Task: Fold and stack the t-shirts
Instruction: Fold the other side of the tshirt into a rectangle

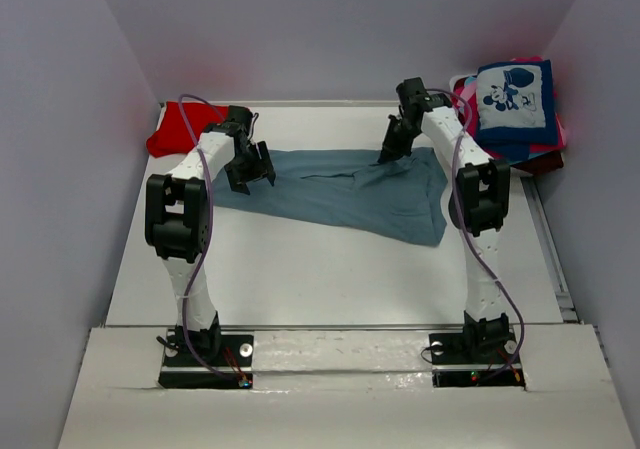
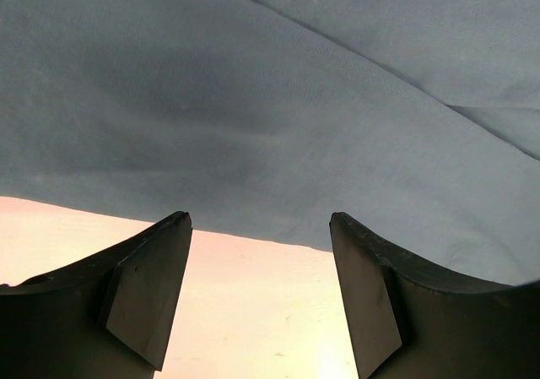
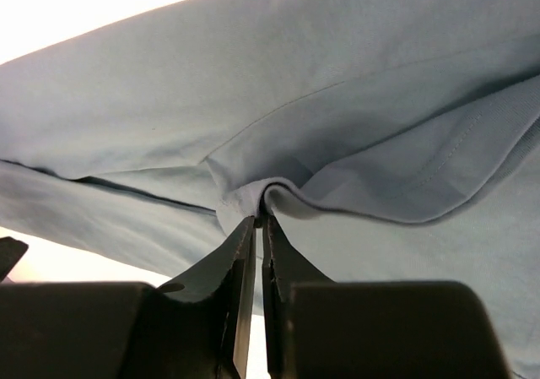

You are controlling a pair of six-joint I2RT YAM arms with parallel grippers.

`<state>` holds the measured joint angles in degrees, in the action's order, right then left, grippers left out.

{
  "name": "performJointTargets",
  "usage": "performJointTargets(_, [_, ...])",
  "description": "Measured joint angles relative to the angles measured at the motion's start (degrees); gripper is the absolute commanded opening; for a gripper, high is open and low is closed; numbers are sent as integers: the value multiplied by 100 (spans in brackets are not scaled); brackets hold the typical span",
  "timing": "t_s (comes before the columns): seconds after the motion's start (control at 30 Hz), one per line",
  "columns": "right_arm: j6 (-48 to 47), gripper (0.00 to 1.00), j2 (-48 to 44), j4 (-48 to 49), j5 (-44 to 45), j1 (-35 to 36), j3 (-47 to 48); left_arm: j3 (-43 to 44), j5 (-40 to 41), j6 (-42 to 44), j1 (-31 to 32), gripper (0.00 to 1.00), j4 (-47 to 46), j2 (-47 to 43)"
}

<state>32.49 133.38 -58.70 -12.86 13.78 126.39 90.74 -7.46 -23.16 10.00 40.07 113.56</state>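
Mid-frame on the table (image 1: 300, 279), grey-blue t-shirt (image 1: 350, 194) spread out. Pinched shut on a fold of it, right end effector (image 1: 386, 156); wide open and empty at its frame-left edge, left end effector (image 1: 252, 177). Upper left, red t-shirt (image 1: 170, 134) partly hidden behind left arm (image 1: 205, 159).

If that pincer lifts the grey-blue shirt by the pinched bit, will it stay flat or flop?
Probably flop: the grey-blue t-shirt puckers into soft folds where the right pincer pinches it. Thin and wrinkled, it looks light and should trail limply behind.
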Motion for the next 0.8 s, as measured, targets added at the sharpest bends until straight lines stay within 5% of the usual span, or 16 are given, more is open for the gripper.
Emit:
performJointTargets(0.63, [-214, 13, 492, 278, -282, 0, 223, -37, 9, 22, 2, 78, 11, -4])
performJointTargets(0.8, [-232, 28, 514, 354, -365, 0, 271, -39, 13, 26, 4, 78, 11, -7])
